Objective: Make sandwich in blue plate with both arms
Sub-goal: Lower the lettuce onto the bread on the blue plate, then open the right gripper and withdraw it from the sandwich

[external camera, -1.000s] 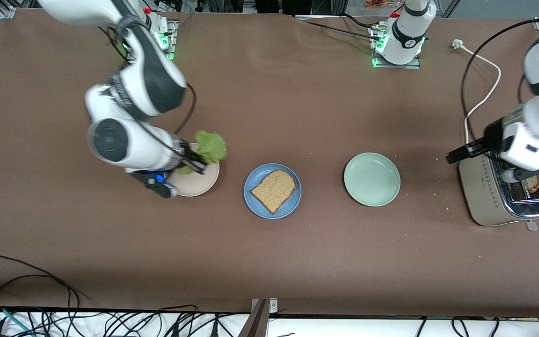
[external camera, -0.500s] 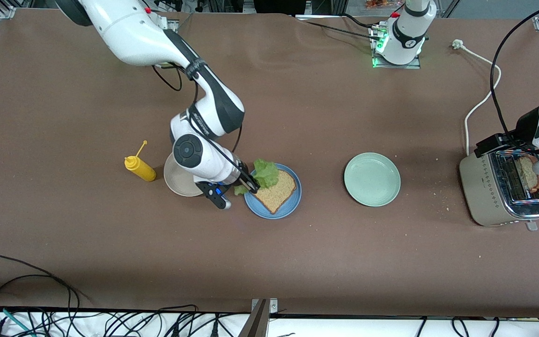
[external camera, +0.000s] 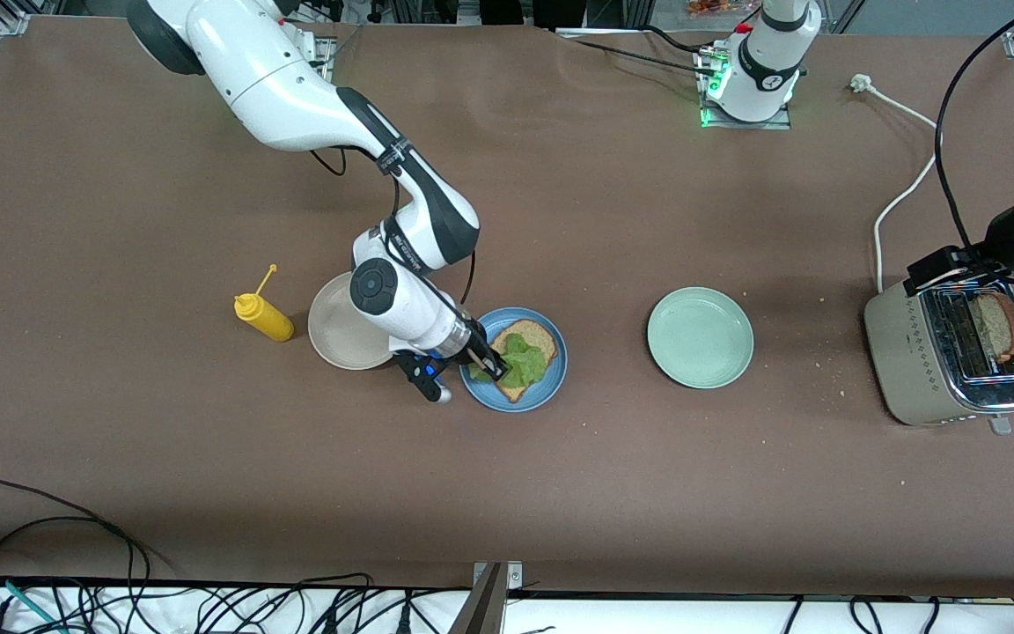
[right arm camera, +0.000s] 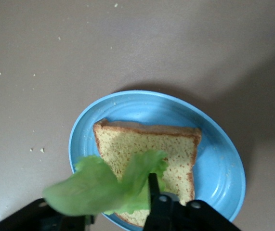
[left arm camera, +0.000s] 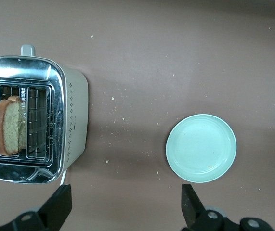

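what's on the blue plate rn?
The blue plate holds one toast slice with a lettuce leaf over it, the right gripper opening to release the leaf. Most of the slice's lower part is covered. No second slice there.

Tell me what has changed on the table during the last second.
The right gripper carried the lettuce leaf from the beige plate onto the toast slice in the blue plate. The left gripper rose above the toaster, open. The plates and toaster stayed.
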Controlling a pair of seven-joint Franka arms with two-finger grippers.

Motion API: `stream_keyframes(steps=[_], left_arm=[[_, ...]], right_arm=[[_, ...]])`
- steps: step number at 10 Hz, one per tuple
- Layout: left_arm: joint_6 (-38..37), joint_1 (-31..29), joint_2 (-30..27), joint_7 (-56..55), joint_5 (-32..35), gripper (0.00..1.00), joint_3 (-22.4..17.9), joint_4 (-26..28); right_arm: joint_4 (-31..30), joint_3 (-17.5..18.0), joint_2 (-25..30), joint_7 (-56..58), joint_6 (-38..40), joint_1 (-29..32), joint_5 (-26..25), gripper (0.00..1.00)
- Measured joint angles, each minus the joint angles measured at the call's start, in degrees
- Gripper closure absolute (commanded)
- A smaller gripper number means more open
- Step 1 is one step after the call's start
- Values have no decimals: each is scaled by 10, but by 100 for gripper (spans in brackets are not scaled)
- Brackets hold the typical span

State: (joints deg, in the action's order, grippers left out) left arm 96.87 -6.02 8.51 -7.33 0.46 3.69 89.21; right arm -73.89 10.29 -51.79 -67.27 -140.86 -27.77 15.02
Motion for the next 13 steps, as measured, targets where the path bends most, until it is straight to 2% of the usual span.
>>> stream_keyframes(steps=[2,5,6,8,10,13], left_arm=[[-1,-3,0,1,0,0,0,-2],[-5,-5,1,2,0,0,0,-2],[-6,-5,1,3,0,0,0,-2],[-7,-5,2,3,0,0,0,-2],[-9,-5,2,5,0,0,0,-2],[-16,-6,3,10,0,0,0,-2]], right_arm=[[2,1,1,14,20,-5,-39,0],[11,1,16,22,68,-10,-48,0],[13,1,26,25,90,-8,-55,0],[18,-2,58,60,172,-1,-104,0],[20,-20,99,164,274,11,-133,0],[20,-85,158,386,400,41,-137,0]])
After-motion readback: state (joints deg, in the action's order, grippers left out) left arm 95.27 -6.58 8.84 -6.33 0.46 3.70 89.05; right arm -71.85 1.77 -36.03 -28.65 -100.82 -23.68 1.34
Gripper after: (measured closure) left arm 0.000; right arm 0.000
